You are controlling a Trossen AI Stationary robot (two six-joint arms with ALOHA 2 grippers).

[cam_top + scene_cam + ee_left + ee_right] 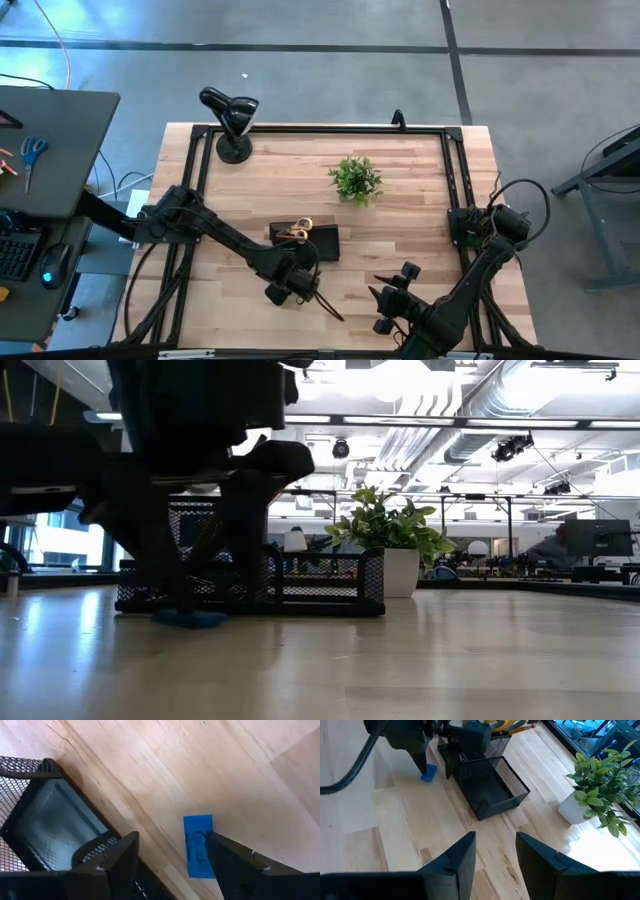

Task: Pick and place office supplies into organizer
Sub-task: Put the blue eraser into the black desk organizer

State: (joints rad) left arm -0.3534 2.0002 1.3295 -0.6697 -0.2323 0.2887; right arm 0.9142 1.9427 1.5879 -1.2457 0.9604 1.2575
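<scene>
fingers of the left gripper (172,865) stand apart above the blue eraser (199,846), beside the organizer (492,787); right gripper (495,851), jaws parted and empty, waits nearby.

Bare table (405,835) lies open beside the organizer (492,790); its mesh wall stands clear of the blue eraser (199,846) there.

one organizer (492,787), one blue eraser (198,846), one plant (356,180), one lamp (232,118).
</scene>
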